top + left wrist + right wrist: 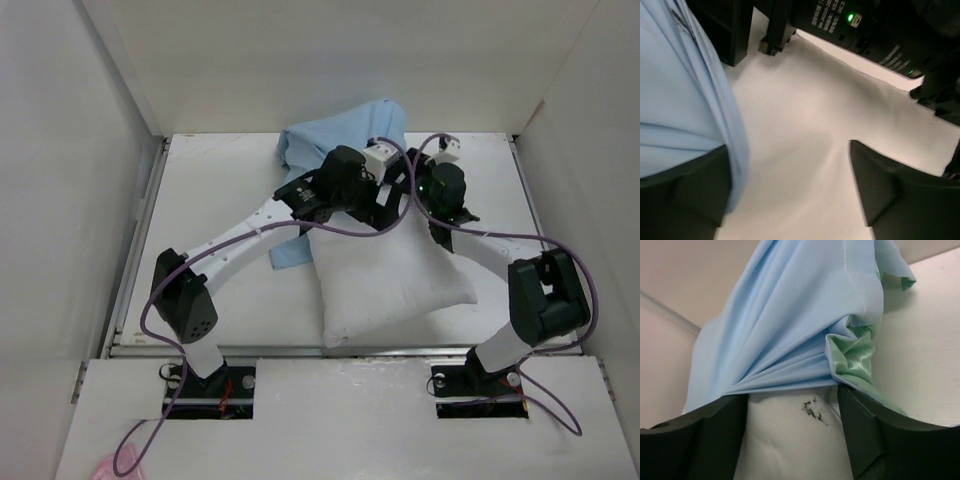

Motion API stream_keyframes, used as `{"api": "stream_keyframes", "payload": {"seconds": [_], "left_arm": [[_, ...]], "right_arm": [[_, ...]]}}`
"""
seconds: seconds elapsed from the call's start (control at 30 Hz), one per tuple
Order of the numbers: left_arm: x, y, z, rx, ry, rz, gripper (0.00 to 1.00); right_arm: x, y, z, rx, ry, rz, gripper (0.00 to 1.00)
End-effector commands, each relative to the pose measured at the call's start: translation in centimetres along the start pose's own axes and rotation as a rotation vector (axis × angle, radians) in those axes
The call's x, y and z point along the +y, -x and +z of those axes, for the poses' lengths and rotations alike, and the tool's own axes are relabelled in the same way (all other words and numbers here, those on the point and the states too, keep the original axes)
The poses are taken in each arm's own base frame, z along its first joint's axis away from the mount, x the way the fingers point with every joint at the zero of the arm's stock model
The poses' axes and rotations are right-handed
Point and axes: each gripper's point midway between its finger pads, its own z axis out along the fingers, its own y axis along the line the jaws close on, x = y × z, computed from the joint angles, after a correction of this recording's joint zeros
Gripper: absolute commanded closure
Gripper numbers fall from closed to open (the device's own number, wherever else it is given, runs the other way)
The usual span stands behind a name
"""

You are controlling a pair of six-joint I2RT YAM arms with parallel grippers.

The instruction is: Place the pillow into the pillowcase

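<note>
The white pillow [390, 285] lies in the middle of the table [220, 210], with the bunched blue pillowcase [335, 140] (green lining showing) draped over its far end. The left hand [788, 150] and right hand [791, 397] hover there, fingers apart, gripping nothing.

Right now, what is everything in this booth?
pillow: one, white, middle of the table.
pillowcase: one, light blue with a shiny green face, bunched at the pillow's far end.
table: one, white, between white walls.
pink thing: one, near-left corner, too small to identify.
cables: purple, running along the arms.
left arm: one, white and black.
right arm: one, white and black.
left gripper: black, open over the pillow.
right gripper: black, open at the pillowcase edge.
</note>
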Motion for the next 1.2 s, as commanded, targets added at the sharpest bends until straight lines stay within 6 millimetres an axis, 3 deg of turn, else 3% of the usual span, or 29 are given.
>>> {"api": "stream_keyframes", "payload": {"seconds": [0.0,0.03,0.17,0.2,0.3,0.33,0.37,0.47,0.5,0.53,0.57,0.6,0.67,0.7,0.77,0.8,0.93,0.97,1.07,1.17], "left_arm": [[1.0,2.3,-3.0,-0.016,0.036,-0.065,0.00],[1.6,4.2,-3.7,-0.063,0.053,-0.077,0.00],[5.9,6.6,-5.7,-0.123,0.181,-0.112,0.00],[7.0,7.4,-6.9,-0.152,0.211,-0.122,0.00],[9.3,6.2,-8.0,-0.144,0.269,-0.149,0.00],[10.4,6.4,-9.4,-0.176,0.303,-0.183,0.00],[11.5,4.7,-9.4,-0.150,0.335,-0.217,0.00],[14.0,3.9,-11.9,-0.224,0.405,-0.317,0.00],[16.1,1.6,-12.6,-0.215,0.476,-0.375,0.00],[16.1,0.4,-12.4,-0.205,0.478,-0.408,0.00],[18.0,-0.5,-13.0,-0.224,0.508,-0.456,0.00],[19.1,-4.1,-12.2,-0.174,0.528,-0.520,0.00],[20.2,-6.6,-11.7,-0.151,0.499,-0.559,0.00],[20.5,-6.7,-11.1,-0.179,0.471,-0.555,0.00],[20.2,-9.3,-9.6,-0.142,0.432,-0.576,0.00],[20.3,-9.4,-8.9,-0.149,0.414,-0.561,0.00],[21.0,-11.1,-7.3,-0.129,0.460,-0.475,0.00],[21.2,-11.5,-7.0,-0.126,0.461,-0.463,0.00],[21.7,-11.3,-5.7,-0.137,0.433,-0.431,0.00],[22.3,-11.1,-3.9,-0.130,0.405,-0.397,0.00]], "right_arm": [[2.6,3.5,-0.1,0.084,0.001,-0.142,0.24],[0.6,1.1,-1.2,0.225,-0.091,-0.162,0.22],[-1.4,0.0,-3.8,0.429,-0.198,-0.310,0.15],[-2.0,0.1,-4.4,0.452,-0.239,-0.327,0.08],[-4.5,1.1,-6.9,0.507,-0.416,-0.387,0.05],[-5.2,2.2,-7.7,0.492,-0.477,-0.427,0.04],[-5.7,3.1,-9.1,0.498,-0.535,-0.447,0.04],[-6.7,5.9,-11.7,0.464,-0.674,-0.501,0.03],[-5.9,7.0,-12.5,0.445,-0.661,-0.506,0.03],[-5.6,7.5,-13.0,0.439,-0.653,-0.519,0.03],[-4.1,7.8,-13.1,0.442,-0.577,-0.514,0.03],[-1.7,8.8,-13.6,0.399,-0.475,-0.523,0.03],[1.8,8.5,-14.0,0.399,-0.283,-0.607,0.02],[5.2,7.2,-14.3,0.409,-0.150,-0.640,0.00],[8.4,6.1,-14.6,0.411,-0.044,-0.687,0.00],[11.8,4.9,-15.0,0.419,0.054,-0.702,0.00],[15.9,-1.6,-14.2,0.553,0.176,-0.762,0.00],[15.7,-4.2,-13.3,0.608,0.165,-0.789,0.00],[15.0,-7.0,-11.5,0.633,0.048,-0.869,0.00],[13.9,-7.6,-10.1,0.613,-0.062,-0.846,0.00]]}}
